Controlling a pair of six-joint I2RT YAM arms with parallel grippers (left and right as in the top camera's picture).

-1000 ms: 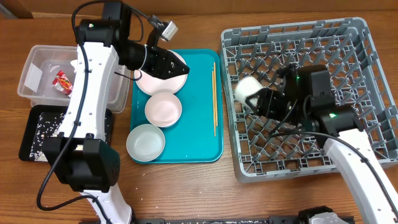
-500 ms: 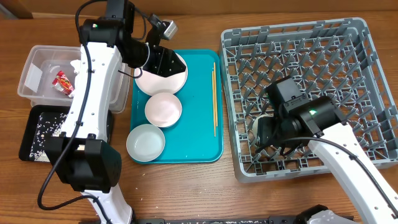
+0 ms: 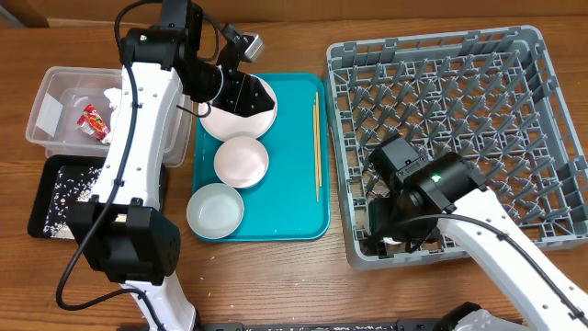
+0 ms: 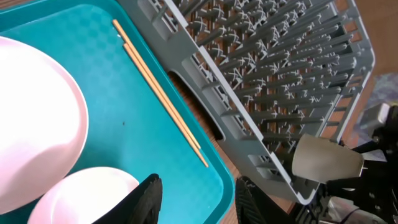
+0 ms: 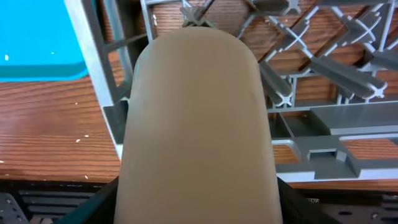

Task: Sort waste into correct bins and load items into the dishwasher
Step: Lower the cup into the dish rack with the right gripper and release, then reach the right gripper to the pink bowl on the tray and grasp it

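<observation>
Downward, right arm (image 3: pixel 464 191), fingers (image 5: pixel 99 204) around cup (image 5: pixel 196 124)

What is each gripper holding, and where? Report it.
Right gripper: small white cup, clamped across its side walls. Left gripper: nothing, jaws open above the teal tray.

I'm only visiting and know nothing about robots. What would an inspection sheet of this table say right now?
surface: brown wooden table, bare wood around the trays.
job's things: small white cup at the near-left corner of the large grey plastic dish rack; round pale pink plate, pink bowl, pale grey bowl and thin wooden chopsticks on the teal serving tray; small red wrapper in the clear plastic tub; white rice grains in the shallow black tray.
clutter: nothing seen.
grippers: left gripper open over the teal tray; right gripper shut on the cup.
cables: black cables run along both arms.
surroundings: tan shape at the far-left corner, too cropped to name.
</observation>
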